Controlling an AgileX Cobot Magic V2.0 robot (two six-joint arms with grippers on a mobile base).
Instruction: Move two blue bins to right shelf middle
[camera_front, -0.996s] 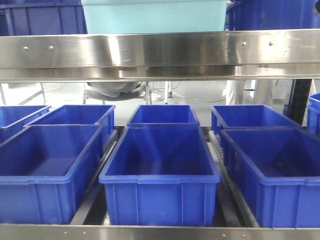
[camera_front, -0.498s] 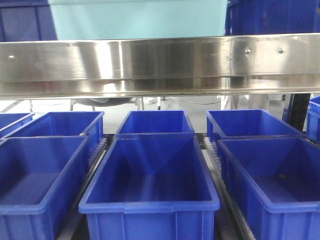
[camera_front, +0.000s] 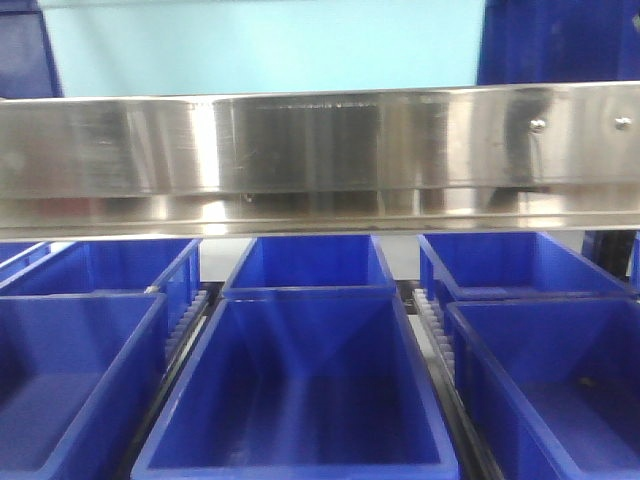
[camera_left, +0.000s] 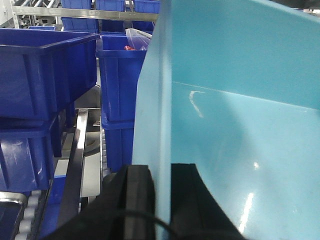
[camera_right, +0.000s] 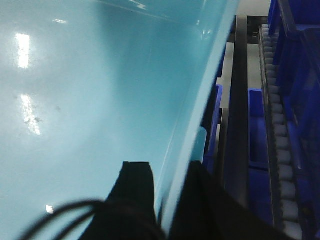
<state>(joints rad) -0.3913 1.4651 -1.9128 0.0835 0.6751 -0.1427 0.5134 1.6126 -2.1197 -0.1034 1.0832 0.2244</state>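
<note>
Light blue, dark blue, silver and black

The light blue bin is pale and plain, with small white shiny spots on its inside. The dark blue bins are all one deep colour with no pattern. The shelf rail is shiny silver, with bright and dull bands across it and round silver screw heads. The left gripper and the right gripper are both black. The rollers are pale grey, set in a row like beads. A red thing shows through a clear bag.
</note>
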